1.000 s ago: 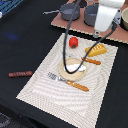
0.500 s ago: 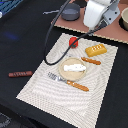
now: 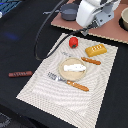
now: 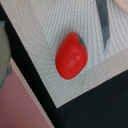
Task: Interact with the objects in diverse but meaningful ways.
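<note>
Exterior view: dark desk (image 3: 20,30) with a pale striped placemat (image 3: 40,90) laid at an angle. White robot arm (image 3: 92,12) sits high in frame, over the placemat's far edge and a brownish board (image 3: 112,32) behind it. The claw itself is hidden under the arm's housing; it is wide open. Wrist view shows one finger at its left edge.

Red tomato (image 3: 73,42) lies on the placemat near its far corner, just below the arm. Wrist view has the same tomato (image 4: 71,55) centred, lying on the woven mat close to the mat's corner, nothing touching it.

Yellow ridged bread loaf (image 3: 96,49) rests on the mat toward the exterior view's right, apart from the tomato. Just in front of it lies an orange-handled knife (image 3: 91,61). A round tan plate (image 3: 72,69) sits mid-mat, with the white fish-like piece (image 3: 72,66) on it. An orange-handled fork (image 3: 70,82) lies beside the plate on its near side.

Dark reddish-brown sausage stick (image 3: 20,74) lies off the mat on the bare desk, at the exterior view's left, well apart from everything else.

Grey pot (image 3: 69,11) stands on the board's end near the arm. Black cable (image 3: 39,37) loops across the desk.
</note>
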{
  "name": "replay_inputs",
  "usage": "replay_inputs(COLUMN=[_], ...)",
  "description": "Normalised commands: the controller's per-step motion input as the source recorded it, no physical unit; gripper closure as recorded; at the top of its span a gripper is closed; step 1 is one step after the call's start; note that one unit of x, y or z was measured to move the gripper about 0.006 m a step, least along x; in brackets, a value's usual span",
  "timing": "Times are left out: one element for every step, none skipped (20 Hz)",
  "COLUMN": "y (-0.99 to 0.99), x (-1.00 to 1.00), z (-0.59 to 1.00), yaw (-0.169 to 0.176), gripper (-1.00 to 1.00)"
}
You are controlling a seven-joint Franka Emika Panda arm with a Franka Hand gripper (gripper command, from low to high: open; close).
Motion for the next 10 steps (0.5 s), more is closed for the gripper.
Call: replay_inputs(y=[0.00,0.00,0.00,0.00,0.00,0.00,0.00,0.00,0.00,0.00], x=[-0.98,-0.98,-0.97,-0.95,-0.90,-0.86,-0.84,-0.81,-0.80,-0.78], z=[-0.28,-0.29,-0.28,-0.29,-0.30,-0.30,-0.32,-0.33,-0.33,-0.34], yaw=[-0.058,-0.059,-0.061,-0.069,-0.081,-0.092,-0.097,-0.104,-0.108,-0.112], gripper=[-1.00,-1.00,-1.00,-1.00,-1.00,-1.00,-1.00,-1.00,-1.00,-1.00])
